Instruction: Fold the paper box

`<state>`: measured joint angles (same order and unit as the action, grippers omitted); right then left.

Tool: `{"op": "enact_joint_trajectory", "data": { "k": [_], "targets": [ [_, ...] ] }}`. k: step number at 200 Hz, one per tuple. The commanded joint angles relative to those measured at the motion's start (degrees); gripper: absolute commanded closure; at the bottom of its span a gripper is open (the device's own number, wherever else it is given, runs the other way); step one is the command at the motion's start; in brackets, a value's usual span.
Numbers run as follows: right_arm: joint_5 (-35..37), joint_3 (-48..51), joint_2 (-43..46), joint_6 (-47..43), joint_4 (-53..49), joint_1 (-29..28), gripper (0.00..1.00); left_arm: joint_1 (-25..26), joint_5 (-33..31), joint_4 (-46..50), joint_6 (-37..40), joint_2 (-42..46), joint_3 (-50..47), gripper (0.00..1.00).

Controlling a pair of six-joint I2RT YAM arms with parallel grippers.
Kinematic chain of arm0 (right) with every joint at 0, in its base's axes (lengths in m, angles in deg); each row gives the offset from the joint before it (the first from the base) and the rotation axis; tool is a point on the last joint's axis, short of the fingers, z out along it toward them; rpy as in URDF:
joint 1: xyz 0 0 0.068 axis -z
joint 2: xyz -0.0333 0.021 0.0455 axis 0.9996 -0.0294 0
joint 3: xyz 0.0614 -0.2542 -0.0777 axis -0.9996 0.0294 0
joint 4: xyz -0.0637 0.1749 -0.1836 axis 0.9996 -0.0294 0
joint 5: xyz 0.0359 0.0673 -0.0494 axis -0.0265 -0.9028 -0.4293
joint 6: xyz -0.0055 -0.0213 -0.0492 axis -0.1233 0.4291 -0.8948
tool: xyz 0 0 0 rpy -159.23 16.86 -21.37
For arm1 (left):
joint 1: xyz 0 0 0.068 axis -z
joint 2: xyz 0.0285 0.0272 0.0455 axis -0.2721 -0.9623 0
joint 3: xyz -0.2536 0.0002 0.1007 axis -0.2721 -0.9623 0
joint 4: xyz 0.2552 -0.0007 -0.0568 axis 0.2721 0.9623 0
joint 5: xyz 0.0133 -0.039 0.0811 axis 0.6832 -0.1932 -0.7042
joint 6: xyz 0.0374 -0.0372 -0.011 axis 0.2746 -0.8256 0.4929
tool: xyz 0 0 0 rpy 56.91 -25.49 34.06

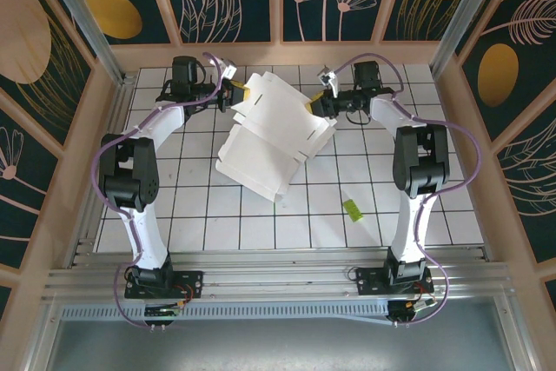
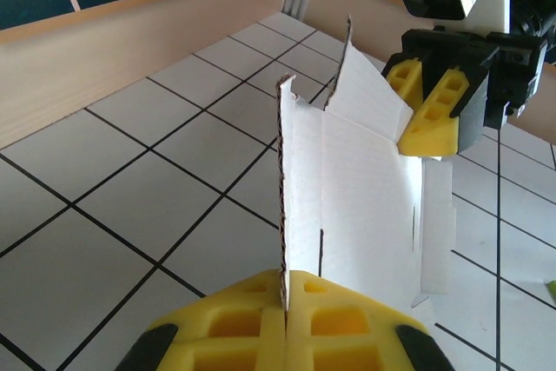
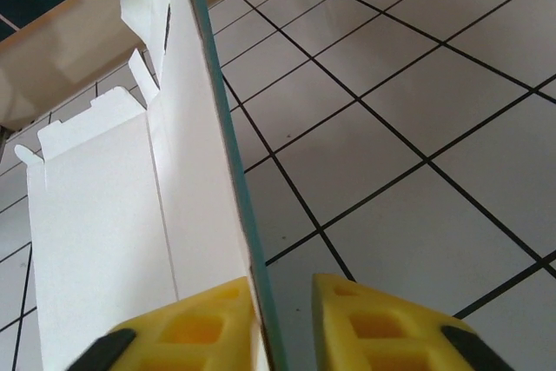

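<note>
The paper box (image 1: 274, 141) sits toward the far side of the worktop (image 1: 191, 215), white face up. Its nearer panel lies on the tiles and its farther panel is lifted between my two arms.

Starting on the left, my left jaws are clamped hard on the box's far-left edge. In the left wrist view the raw card edge stands upright, pinched between the yellow fingers (image 2: 226, 323), and the white panel curves gently away from there.

Across the sheet, my right jaws straddle the opposite edge. In the right wrist view the card, white one side and turquoise the other, rests against the yellow finger (image 3: 195, 323) on its white side. There's a clear gap before the other finger, so those jaws are apart, not gripping.

Further right and nearer me, a small lime-green strip (image 1: 352, 208) lies on the tiles, well apart from the box.
</note>
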<state>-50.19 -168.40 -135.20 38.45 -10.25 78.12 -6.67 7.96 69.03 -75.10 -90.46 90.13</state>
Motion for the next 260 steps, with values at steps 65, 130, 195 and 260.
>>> {"op": "enact_joint_trajectory", "data": {
  "k": [65, 130, 195, 260],
  "targets": [
    [12.86, 0.47, 5.56, -7.97, -3.73, -2.15, 0.88, 0.08, -0.55, -2.69, -2.24, 0.85, -1.24, 1.00],
    [15.08, 4.14, 8.31, -9.51, -3.09, -3.38, 0.76, 0.18, -1.06, -5.37, -4.97, 2.86, -5.71, 1.00],
    [13.88, 3.33, 6.96, -9.97, -3.58, -3.71, 0.95, 0.28, -0.65, -5.37, -5.84, 2.10, -4.66, 1.00],
    [23.44, 3.47, 10.42, -15.63, -3.22, -6.34, 1.00, 0.23, -5.16, -7.68, -7.84, 4.16, -7.46, 0.65]
  ]
}}
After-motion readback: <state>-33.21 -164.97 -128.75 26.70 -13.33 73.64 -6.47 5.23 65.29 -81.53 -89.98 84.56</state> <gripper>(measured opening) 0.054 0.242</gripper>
